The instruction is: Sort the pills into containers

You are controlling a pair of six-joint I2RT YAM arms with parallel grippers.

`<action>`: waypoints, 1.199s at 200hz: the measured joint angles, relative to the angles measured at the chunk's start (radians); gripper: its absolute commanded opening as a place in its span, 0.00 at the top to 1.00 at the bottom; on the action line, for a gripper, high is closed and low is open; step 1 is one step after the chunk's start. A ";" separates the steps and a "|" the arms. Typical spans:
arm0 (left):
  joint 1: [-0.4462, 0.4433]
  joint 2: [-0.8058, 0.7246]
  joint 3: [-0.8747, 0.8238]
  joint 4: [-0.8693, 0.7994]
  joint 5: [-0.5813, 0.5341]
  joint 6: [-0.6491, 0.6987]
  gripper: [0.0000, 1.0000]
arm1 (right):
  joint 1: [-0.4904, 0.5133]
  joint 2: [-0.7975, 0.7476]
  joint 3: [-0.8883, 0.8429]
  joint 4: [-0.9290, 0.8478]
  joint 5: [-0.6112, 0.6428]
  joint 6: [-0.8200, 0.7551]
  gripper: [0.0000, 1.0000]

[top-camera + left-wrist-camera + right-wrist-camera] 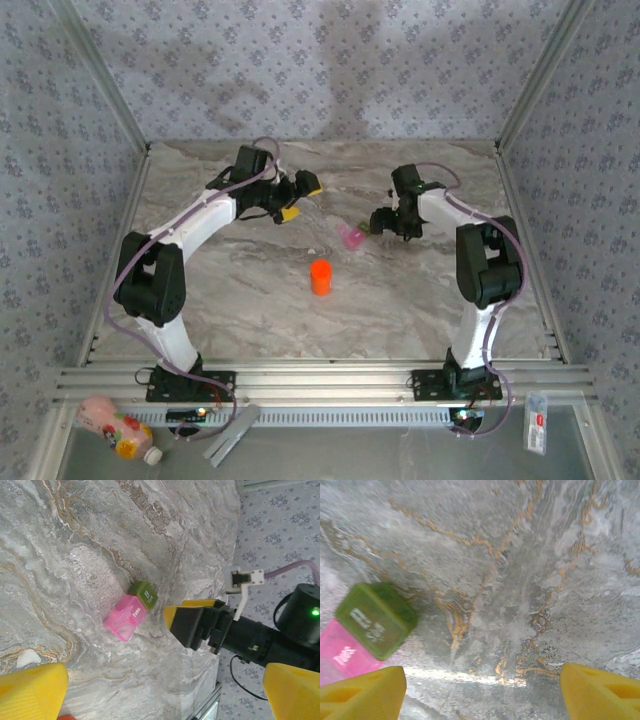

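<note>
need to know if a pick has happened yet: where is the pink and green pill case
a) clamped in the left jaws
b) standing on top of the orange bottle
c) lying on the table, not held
c: the pill case lies on the marble table, apart from the orange bottle, and the left gripper and right gripper both have open jaws, not closed on it.

White shells and black joints dressed the left arm (200, 225) and the right arm (445, 210), thin lilac cables (295, 569) looped along both, the left gripper (165, 692) and right gripper (480, 692) wore yellow wedge fingertips (600, 690), and a green light (315, 612) glowed on a black housing (300, 605).
</note>
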State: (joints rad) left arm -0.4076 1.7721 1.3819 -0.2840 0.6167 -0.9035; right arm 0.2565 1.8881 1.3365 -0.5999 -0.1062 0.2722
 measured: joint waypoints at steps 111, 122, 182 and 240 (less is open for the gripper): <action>0.003 -0.011 -0.013 0.001 0.000 -0.004 0.00 | 0.103 0.288 0.377 -0.115 0.074 0.000 0.19; 0.003 -0.011 -0.014 0.002 0.000 -0.005 0.00 | 0.111 0.293 0.377 -0.131 0.084 0.000 0.19; 0.003 -0.011 -0.016 0.005 0.000 -0.008 0.00 | 0.130 0.274 0.303 -0.095 0.124 0.000 0.20; 0.003 -0.014 -0.027 0.013 0.000 -0.008 0.00 | 0.138 0.189 0.171 -0.055 0.130 0.008 0.21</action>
State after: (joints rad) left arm -0.4049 1.7576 1.3552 -0.2710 0.6163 -0.9115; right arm 0.3943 2.0769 1.5070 -0.6548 0.0238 0.2798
